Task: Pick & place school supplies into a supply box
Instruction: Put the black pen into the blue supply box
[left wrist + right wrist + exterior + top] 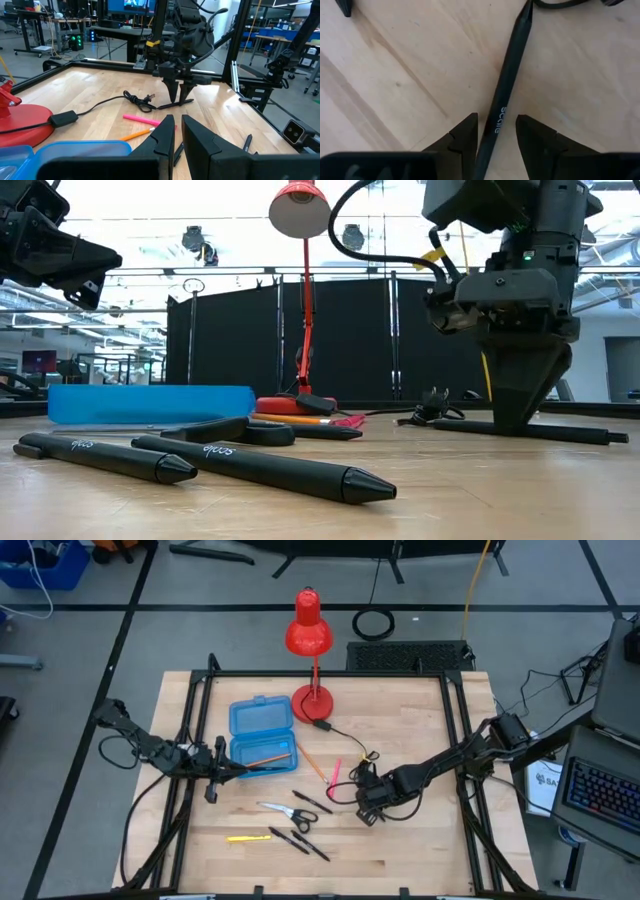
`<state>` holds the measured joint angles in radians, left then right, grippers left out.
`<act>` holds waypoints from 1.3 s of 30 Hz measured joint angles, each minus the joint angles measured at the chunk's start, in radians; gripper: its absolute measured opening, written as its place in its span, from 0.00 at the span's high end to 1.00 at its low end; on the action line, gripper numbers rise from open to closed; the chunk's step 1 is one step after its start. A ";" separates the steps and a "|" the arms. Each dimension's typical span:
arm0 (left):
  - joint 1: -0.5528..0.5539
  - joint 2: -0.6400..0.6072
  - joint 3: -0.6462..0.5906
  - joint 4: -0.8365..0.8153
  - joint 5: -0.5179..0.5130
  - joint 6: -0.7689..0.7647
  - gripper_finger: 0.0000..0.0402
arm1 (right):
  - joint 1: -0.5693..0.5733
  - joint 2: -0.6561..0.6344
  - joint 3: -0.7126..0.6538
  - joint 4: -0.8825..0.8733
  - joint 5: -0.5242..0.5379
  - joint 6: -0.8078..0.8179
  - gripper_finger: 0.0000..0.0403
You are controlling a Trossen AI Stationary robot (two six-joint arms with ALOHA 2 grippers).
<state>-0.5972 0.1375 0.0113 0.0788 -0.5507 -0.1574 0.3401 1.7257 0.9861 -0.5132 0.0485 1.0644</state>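
Note:
The translucent blue supply box [262,730] lies open on the table's left half with an orange pencil [268,759] in it. On the wood lie silver scissors with black handles [287,811], a yellow pencil [248,837], black pens [301,840], a pink pencil [334,773] and another orange pencil [313,765]. My right gripper [497,122] is open and points down. Its fingers stand on either side of a black pen [509,80] that lies flat on the table. My left gripper [177,131] hovers by the box's near corner, slightly open and empty. My right gripper comes from above with its fingers across the black pen's shaft [496,117], one on each side. The pen lies flat on the wood, close to one finger [467,132]. Whether that finger touches it, I cannot tell.
A red desk lamp [311,640] stands behind the box, and its black cord [352,745] and plug [142,100] run across the table toward my right gripper. A black frame [330,673] rims the table. Bare wood lies toward the near right.

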 joint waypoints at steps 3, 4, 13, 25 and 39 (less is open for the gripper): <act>0.000 0.000 0.000 0.000 0.000 0.000 0.91 | 0.000 -0.003 -0.021 0.042 -0.002 0.008 0.69; 0.000 0.000 0.000 0.000 0.000 0.000 0.91 | 0.000 -0.003 -0.027 0.053 -0.007 0.008 0.69; 0.000 0.000 0.000 0.000 0.000 0.000 0.91 | 0.000 -0.001 -0.035 0.062 -0.013 -0.016 0.85; 0.000 0.000 0.000 -0.001 0.000 0.000 0.91 | 0.000 -0.001 -0.035 0.097 -0.001 -0.037 0.97; 0.000 0.000 0.000 -0.001 0.000 0.004 0.91 | 0.000 0.004 -0.010 0.139 0.006 -0.099 0.97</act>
<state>-0.5971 0.1375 0.0113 0.0777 -0.5510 -0.1532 0.3404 1.7299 0.9763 -0.3741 0.0541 0.9652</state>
